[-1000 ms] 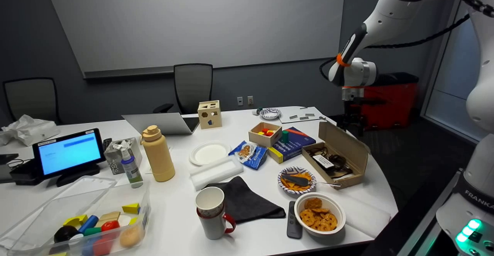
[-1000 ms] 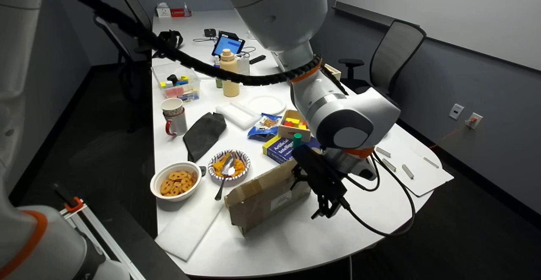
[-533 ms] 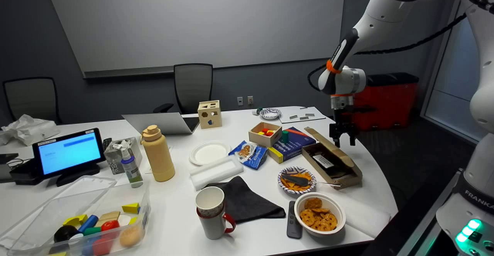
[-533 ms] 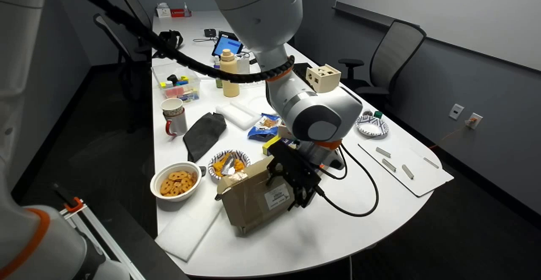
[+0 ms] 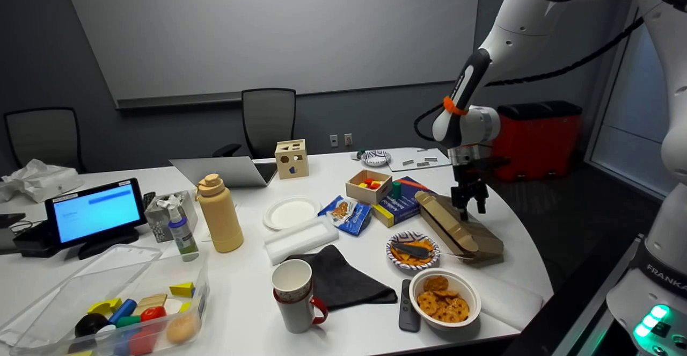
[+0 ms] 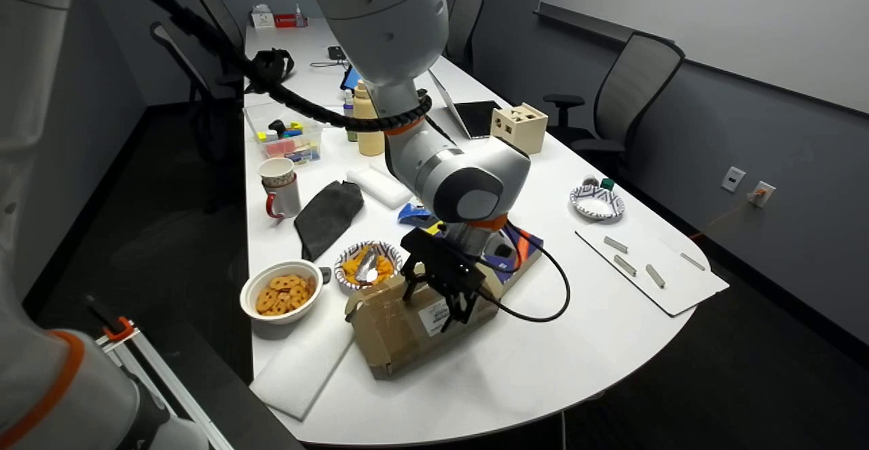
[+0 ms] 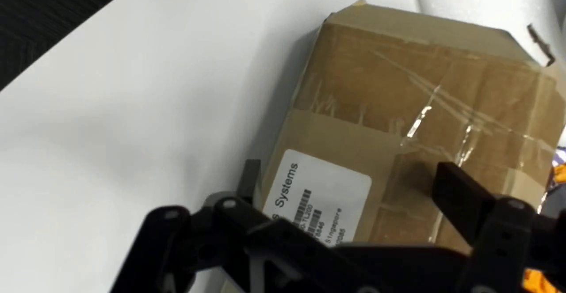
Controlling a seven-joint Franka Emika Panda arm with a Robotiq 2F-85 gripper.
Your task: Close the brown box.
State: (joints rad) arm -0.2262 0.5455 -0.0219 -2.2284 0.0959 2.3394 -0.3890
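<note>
The brown box [image 5: 487, 247] is a shallow tan cardboard box on the table. Its lid is swung down and covers the dark interior. The lid's front flap [image 5: 448, 222] sticks out along the edge near the book. In an exterior view the taped lid with its white label [image 6: 387, 328] slopes. The gripper [image 5: 473, 212] is open over the lid and holds nothing; it also shows over the lid in an exterior view [image 6: 429, 311]. In the wrist view the gripper [image 7: 349, 173] has one finger at the lid's edge and one above the lid [image 7: 420, 89]. Contact cannot be told.
A patterned bowl [image 5: 413, 266] with orange snacks and a spoon stands beside the box. A white bowl [image 5: 446, 324] with crackers stands near the table edge. A blue book [image 5: 405, 206] lies close to the flap. A white foam slab [image 6: 305, 362] lies by the box's end.
The gripper has moved down and across over the box. The lid has swung from upright to lying over the interior. The cables inside are now hidden.
</note>
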